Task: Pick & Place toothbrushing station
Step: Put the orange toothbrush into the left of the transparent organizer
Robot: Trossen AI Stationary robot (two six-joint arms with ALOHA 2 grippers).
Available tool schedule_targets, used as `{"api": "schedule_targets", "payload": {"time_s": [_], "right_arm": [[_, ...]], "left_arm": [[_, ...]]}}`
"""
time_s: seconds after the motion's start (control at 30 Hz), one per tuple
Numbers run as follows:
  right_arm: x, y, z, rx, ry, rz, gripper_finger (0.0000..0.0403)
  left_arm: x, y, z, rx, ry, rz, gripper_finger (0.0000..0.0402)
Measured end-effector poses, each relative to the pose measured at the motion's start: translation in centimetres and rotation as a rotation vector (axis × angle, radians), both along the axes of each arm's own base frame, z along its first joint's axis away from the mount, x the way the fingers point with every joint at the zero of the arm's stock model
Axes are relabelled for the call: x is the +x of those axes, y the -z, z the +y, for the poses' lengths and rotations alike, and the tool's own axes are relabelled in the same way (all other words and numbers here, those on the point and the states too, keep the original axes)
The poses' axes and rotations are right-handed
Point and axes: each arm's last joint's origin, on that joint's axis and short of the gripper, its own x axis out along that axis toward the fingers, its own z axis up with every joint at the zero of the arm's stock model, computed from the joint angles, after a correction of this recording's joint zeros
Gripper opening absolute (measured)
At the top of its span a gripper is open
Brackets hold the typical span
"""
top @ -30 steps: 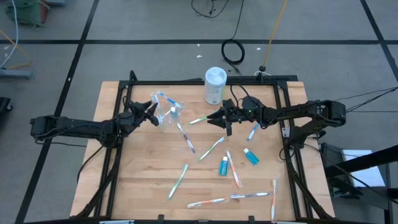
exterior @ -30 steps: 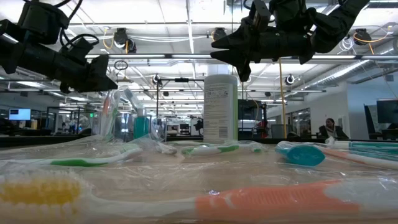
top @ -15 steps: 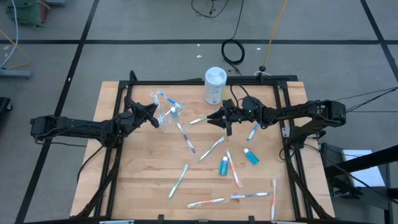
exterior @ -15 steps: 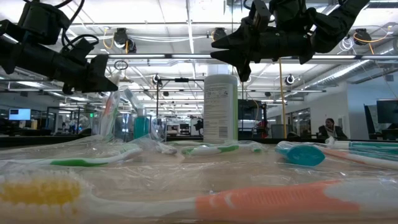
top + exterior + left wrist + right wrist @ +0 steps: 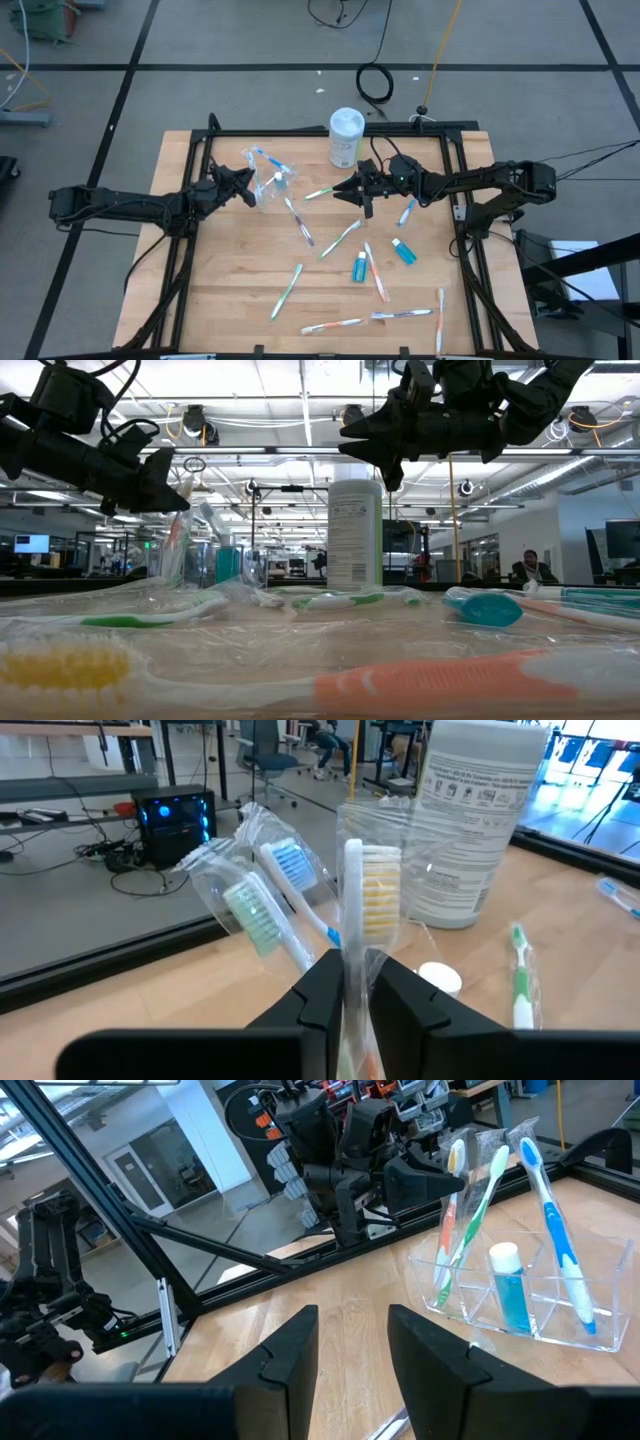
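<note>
I count one clear plastic compartmented holder (image 5: 268,185) with three slim wrapped toothbrushes (image 5: 545,1200) and one small teal-blue tube (image 5: 510,1285) standing in it, nine more toothbrushes lying loose, two more tubes, and one tall white cylindrical canister (image 5: 345,137).

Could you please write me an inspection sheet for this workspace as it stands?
Surface: wooden table, inside a black frame.
Job's things: clear holder stands with three toothbrushes and a teal tube; a wrapped yellow-bristled toothbrush sits between the left fingers; more toothbrushes and two teal tubes lie loose.
Clutter: white canister at the far edge.
Grippers: left gripper at the holder, shut on the yellow-bristled toothbrush; right gripper hovers mid-table, open, empty.
Cables: coiled black cable on the floor beyond the table.
Surroundings: grey floor; a seated person far behind in the low view.
</note>
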Motion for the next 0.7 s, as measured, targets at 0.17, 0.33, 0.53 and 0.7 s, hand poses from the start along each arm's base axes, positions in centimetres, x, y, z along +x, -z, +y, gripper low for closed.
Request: {"api": "schedule_targets", "payload": {"time_s": [0.17, 0.33, 0.53, 0.7], "right_arm": [[0.00, 0.00, 0.00, 0.000, 0.000, 0.000, 0.0114], [0.00, 0.00, 0.00, 0.000, 0.000, 0.000, 0.0114], [0.00, 0.00, 0.00, 0.000, 0.000, 0.000, 0.0114], [0.00, 0.00, 0.00, 0.000, 0.000, 0.000, 0.0114]], "left_arm": [[0.02, 0.00, -0.02, 0.004, 0.010, 0.006, 0.0053], [0.02, 0.00, -0.02, 0.004, 0.010, 0.005, 0.0060], [0.02, -0.01, -0.02, 0.004, 0.010, 0.004, 0.0100], [0.02, -0.03, -0.02, 0.004, 0.010, 0.002, 0.0136]]}}
